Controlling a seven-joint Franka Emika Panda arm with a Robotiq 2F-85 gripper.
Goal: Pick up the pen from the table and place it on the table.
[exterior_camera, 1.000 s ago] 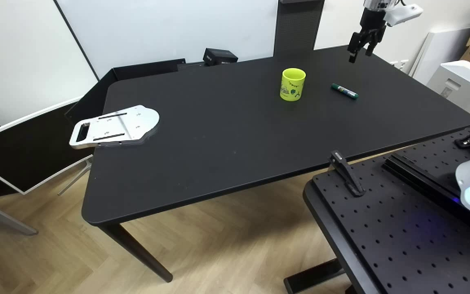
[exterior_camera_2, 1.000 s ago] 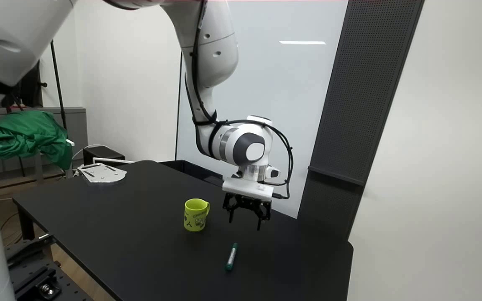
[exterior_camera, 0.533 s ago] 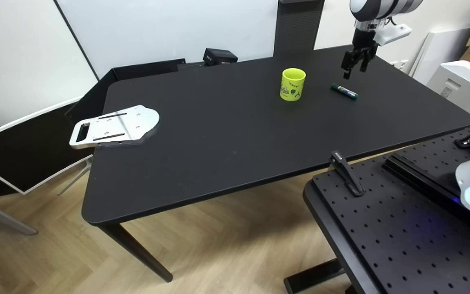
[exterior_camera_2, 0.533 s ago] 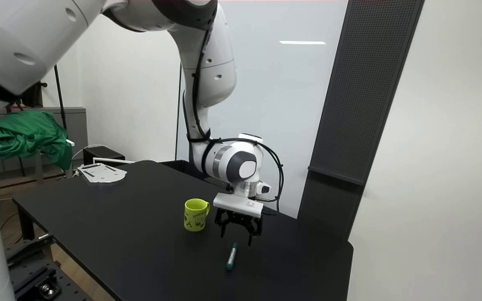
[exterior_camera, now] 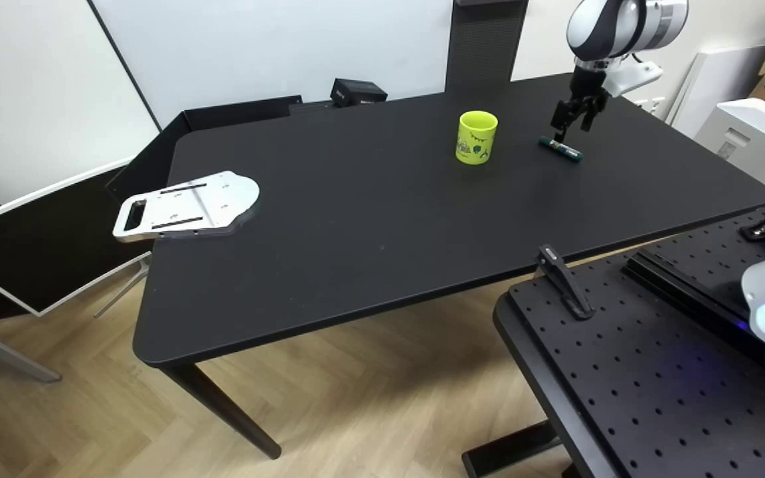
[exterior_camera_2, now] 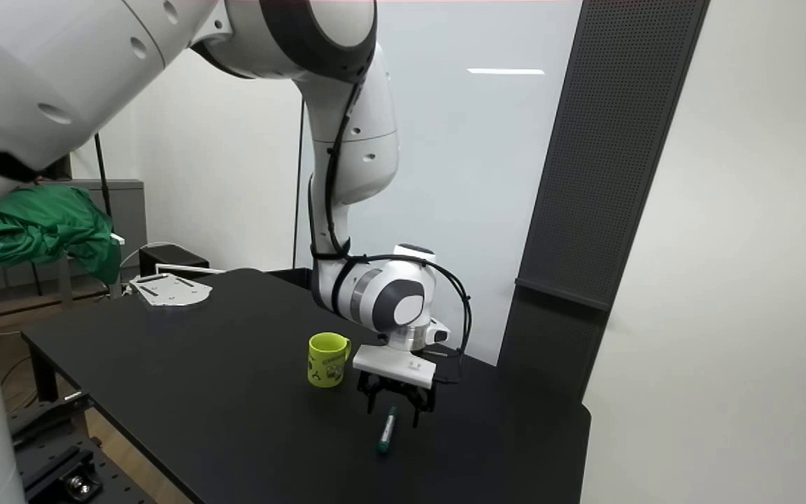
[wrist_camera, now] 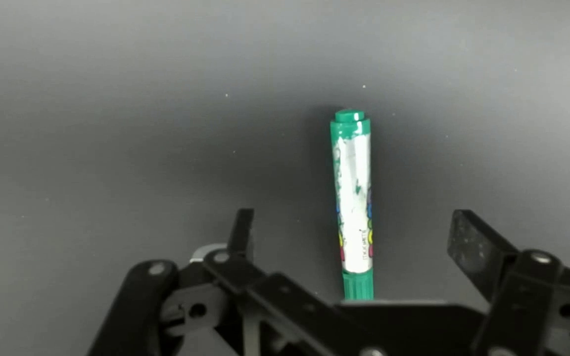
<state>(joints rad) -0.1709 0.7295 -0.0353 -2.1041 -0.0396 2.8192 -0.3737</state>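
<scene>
I'm driving this one from a distance, and the wrist view is pretty friendly: the pen [wrist_camera: 354, 202] lies flat on the table [exterior_camera: 356, 219], showing between the fingers of my gripper [wrist_camera: 352, 228], close to midway. Its long axis runs out ahead of the gripper, crosswise to the way the fingers close, so my read is no wrist twist needed, just down and squeeze. The fingers are well apart, holding nothing, and neither seems to touch the pen. Most of the barrel pokes out past the tips, while the ribbed end tucks toward the gripper body. In both exterior views the tips look low, but I can't tell how far off the table they are, so I'd creep. The yellow-green cup [exterior_camera_2: 324, 365] stands off to the side, apart from the pen. The pen itself is a chunky marker, green at both ends, with a scuffed-looking whitish label flecked with green, little coloured bits down its edges and tiny lettering I can't read. Barrel looks round, so I'd guess it might roll if one finger nudges it first.
</scene>
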